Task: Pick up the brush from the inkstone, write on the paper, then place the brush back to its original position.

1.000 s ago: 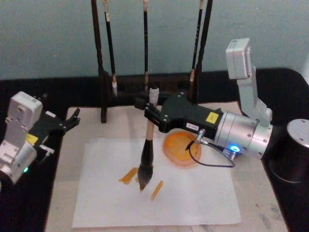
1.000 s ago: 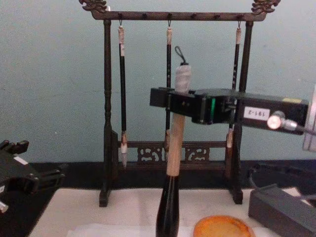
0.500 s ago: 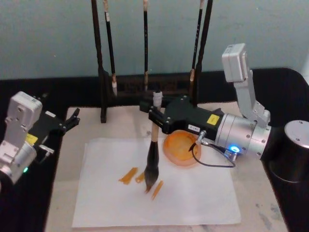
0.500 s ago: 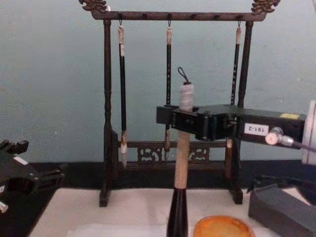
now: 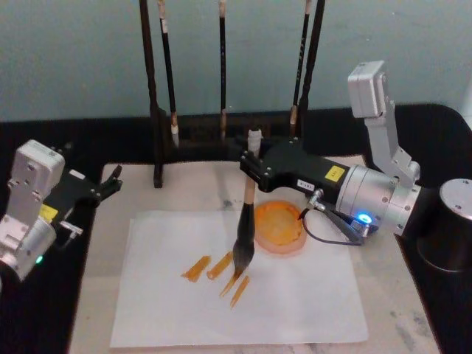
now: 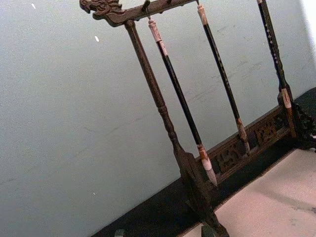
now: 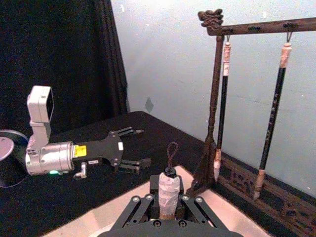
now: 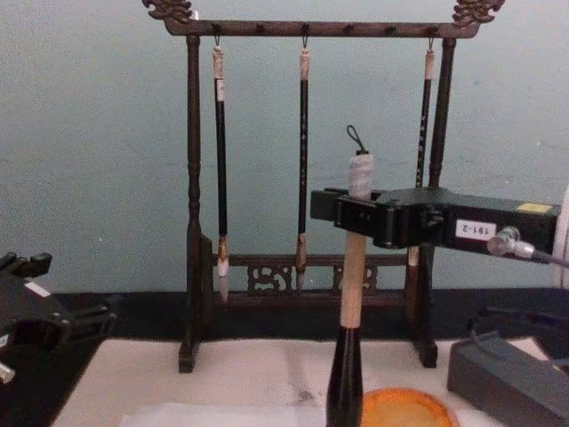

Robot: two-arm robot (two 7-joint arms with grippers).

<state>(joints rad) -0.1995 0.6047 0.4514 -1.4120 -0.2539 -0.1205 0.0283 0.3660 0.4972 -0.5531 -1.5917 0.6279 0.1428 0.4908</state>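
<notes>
Brush (image 5: 245,221) axis is what your next move turns on. The shaft stands nearly upright at the centre of the head view, with the white-wrapped top uppermost. Its tuft is down among the orange strokes (image 5: 221,267) on the paper (image 5: 310,302), and looks to be touching the sheet.

Your right gripper (image 5: 251,164) comes in from the right of the frame and pinches the pale handle high up, just under the wrapping. In the chest view its jaws are closed on either side of the shaft, with the cord loop standing above them. Because the hold is so far above the tuft, I judge that any tilt at the wrist will swing the tip wide across the sheet.

The inkstone (image 5: 280,228), a round orange dish, sits just right of the brush's black section. The way back to it is probably a lift and a short carry towards the frame's right.

Your left gripper (image 5: 110,182) is parked at the left edge with its fingers spread. It is well apart from the brush, so the right arm is the nearer one.
</notes>
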